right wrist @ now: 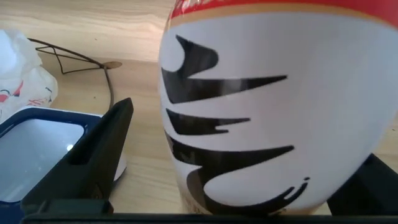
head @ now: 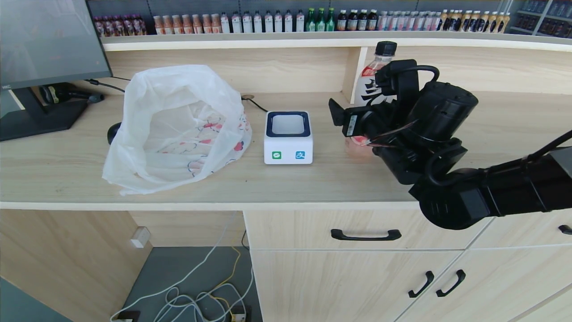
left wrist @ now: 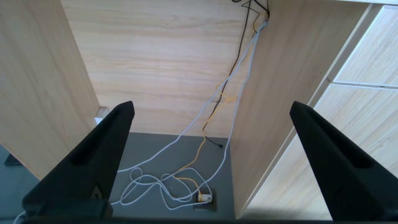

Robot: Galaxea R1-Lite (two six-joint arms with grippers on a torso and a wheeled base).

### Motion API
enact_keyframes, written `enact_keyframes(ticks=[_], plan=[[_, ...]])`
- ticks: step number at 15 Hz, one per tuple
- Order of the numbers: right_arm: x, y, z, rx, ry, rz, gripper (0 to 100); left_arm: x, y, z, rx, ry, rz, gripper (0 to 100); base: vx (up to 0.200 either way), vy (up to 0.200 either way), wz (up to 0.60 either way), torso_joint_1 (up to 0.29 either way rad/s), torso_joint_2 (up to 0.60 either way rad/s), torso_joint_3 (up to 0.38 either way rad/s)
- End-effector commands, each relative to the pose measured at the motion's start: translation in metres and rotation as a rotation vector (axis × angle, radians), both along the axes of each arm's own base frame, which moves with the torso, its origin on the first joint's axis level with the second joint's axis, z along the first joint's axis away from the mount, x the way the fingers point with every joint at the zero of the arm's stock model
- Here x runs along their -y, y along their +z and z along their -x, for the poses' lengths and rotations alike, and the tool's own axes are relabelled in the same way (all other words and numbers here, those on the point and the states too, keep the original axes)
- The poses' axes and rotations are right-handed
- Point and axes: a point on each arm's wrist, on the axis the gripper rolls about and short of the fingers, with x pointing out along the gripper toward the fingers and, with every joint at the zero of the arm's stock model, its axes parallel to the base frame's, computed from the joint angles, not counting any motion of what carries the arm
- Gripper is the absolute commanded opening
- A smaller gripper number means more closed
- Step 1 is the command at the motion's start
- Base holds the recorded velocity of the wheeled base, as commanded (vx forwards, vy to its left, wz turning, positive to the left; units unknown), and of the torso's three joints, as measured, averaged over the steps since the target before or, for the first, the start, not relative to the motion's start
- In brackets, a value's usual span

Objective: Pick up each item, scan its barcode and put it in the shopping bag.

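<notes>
right fingers: spread, one on each side of the bottle. We see a gap at the one clear finger, so we judge it is not clamped yet.
why so: the fingers straddle the lower body of the bottle, which looks to us like a setup for a side grasp that keeps the label free to face the scanner.
bottle: upright on the tabletop, right of centre in the head view. It has a black cap and a white label with black strokes.
left fingers: wide apart, holding nothing, and parked low facing the cables on the floor. We read this arm as idle.
scanner: white box with its window up, at frame centre, between the bottle and the bag and near both.
shopping bag: left of centre, with its mouth open toward us. It slumps, so the opening may sag.
in the way: the scanner sits on the straight line from bottle to bag, and we'd lift over it. A wooden divider stands just behind the bottle, and a cord lies behind the scanner.
other: monitor at upper left, and a row of drinks on the shelf along the top edge.
</notes>
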Motion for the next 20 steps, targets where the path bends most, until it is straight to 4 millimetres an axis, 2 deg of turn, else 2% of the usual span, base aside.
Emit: enact_keyframes(ticks=[1, 2, 11, 15, 17, 20], plan=[[-0.001, 0.000, -0.001, 0.002, 0.001, 0.000, 100, 0.000, 0.000, 0.000, 0.001, 0.001, 0.000, 100, 0.000, 0.000, 0.00, 0.000, 0.00, 0.000], [-0.001, -0.001, -0.001, 0.000, 0.003, -0.003, 0, 0.000, 0.000, 0.000, 0.001, 0.001, 0.000, 100, 0.000, 0.000, 0.00, 0.000, 0.00, 0.000], [-0.001, 0.003, 0.002, 0.015, 0.046, 0.001, 0, 0.000, 0.000, 0.000, 0.001, 0.001, 0.000, 100, 0.000, 0.000, 0.00, 0.000, 0.00, 0.000], [0.000, 0.019, 0.013, 0.049, 0.058, -0.018, 0, 0.000, 0.000, 0.000, 0.001, 0.001, 0.000, 100, 0.000, 0.000, 0.00, 0.000, 0.00, 0.000], [0.001, 0.032, 0.025, 0.076, 0.074, -0.035, 0, 0.000, 0.000, 0.000, 0.001, 0.001, 0.000, 100, 0.000, 0.000, 0.00, 0.000, 0.00, 0.000], [0.003, 0.028, 0.065, 0.035, 0.120, -0.014, 0, 0.000, 0.000, 0.000, 0.001, 0.001, 0.000, 100, 0.000, 0.000, 0.00, 0.000, 0.00, 0.000]])
